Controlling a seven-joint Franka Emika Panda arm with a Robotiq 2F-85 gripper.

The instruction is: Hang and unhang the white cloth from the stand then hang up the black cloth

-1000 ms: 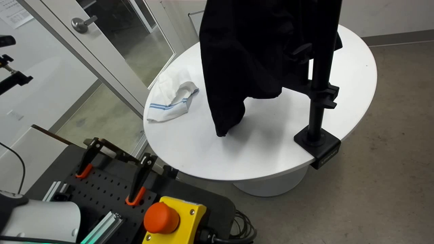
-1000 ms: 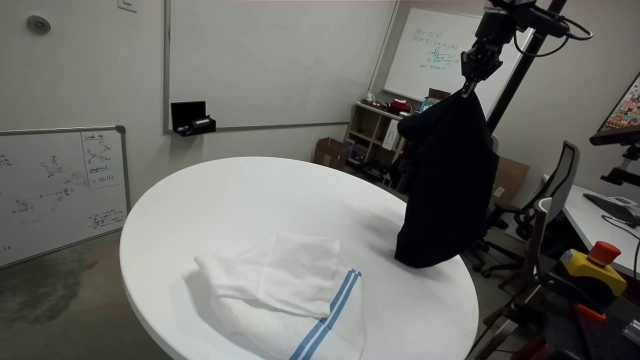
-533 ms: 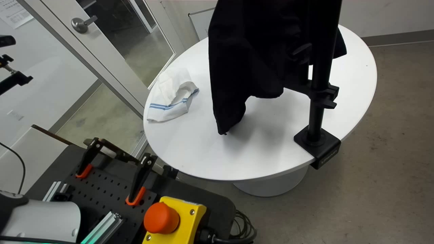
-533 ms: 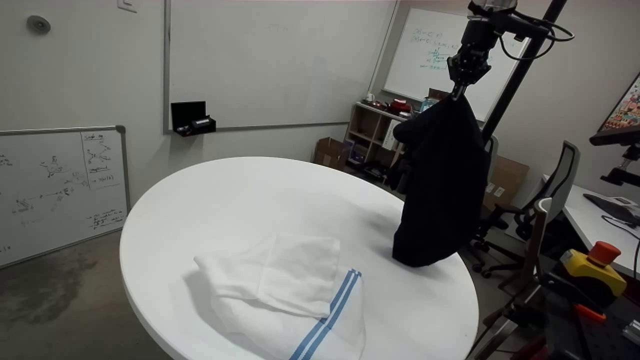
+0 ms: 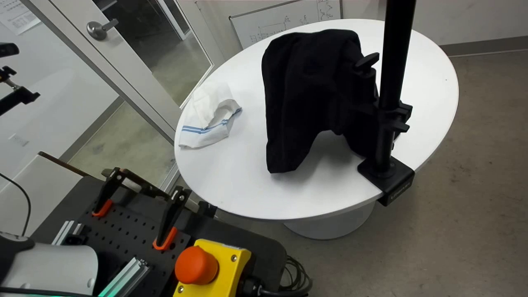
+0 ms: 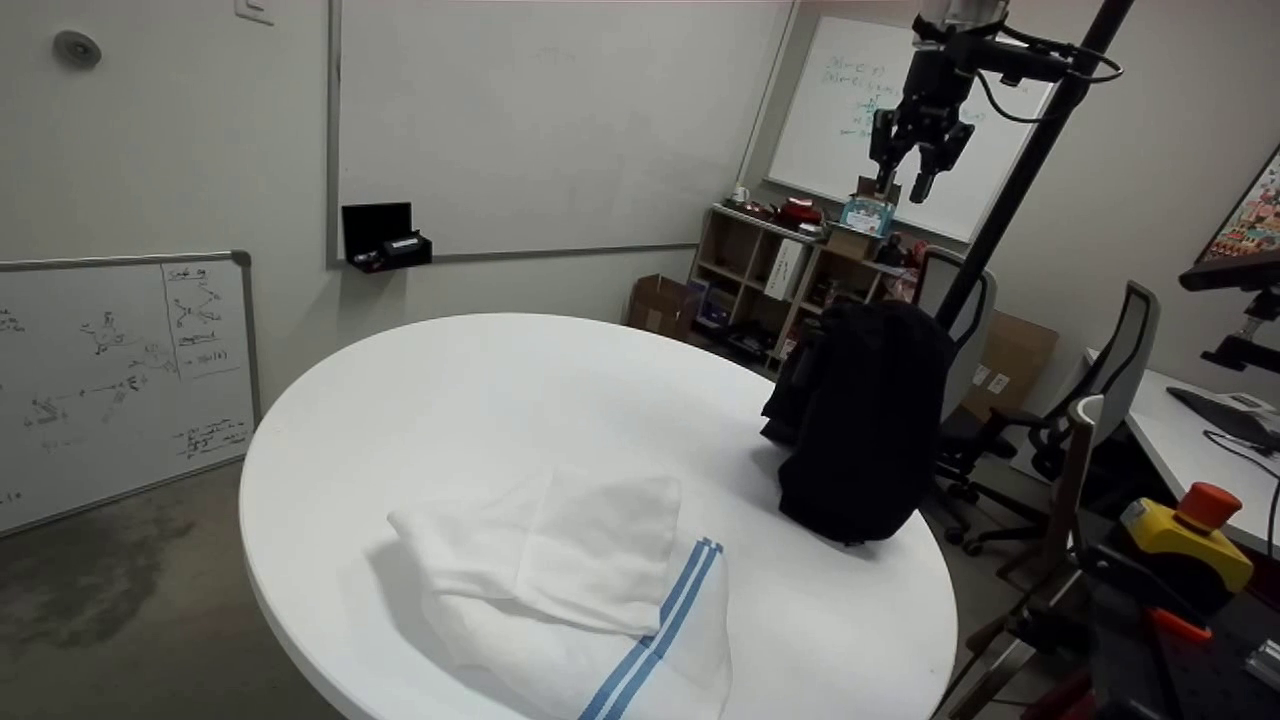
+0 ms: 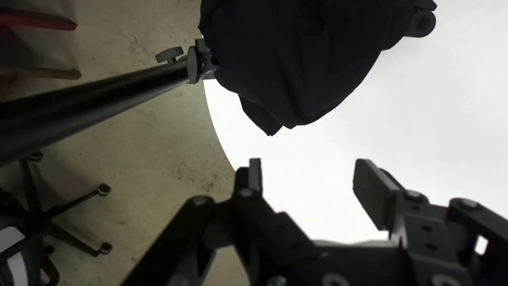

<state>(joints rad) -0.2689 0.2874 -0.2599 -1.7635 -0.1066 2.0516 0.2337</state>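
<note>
- Two cloths on this job. Going left to right in an exterior view, there's the white cloth point(image 6: 590, 550), loosely folded on the round table point(image 6: 480, 400), well apart from the stand point(image 6: 1030, 170). So I'd call the hang-and-unhang finished.
- Next along, the black cloth point(image 6: 860, 430): draped over the stand, hanging down on both sides and hiding most of whatever holds it up. Can't tell if the lowest edge touches the table. This looks to me like the last step, pretty much there.
- Above it and a touch further right is my claw point(image 6: 901, 188): jaws spread well apart, nothing between them, clear of the cloth. The wrist view agrees. Next move, I reckon, is a slow lift up and away, no grab needed unless the drape starts slipping.
- Right of that, the stand itself rises near the claw. I'd keep off it while backing out, since a bump could shake the cloth loose.
</note>
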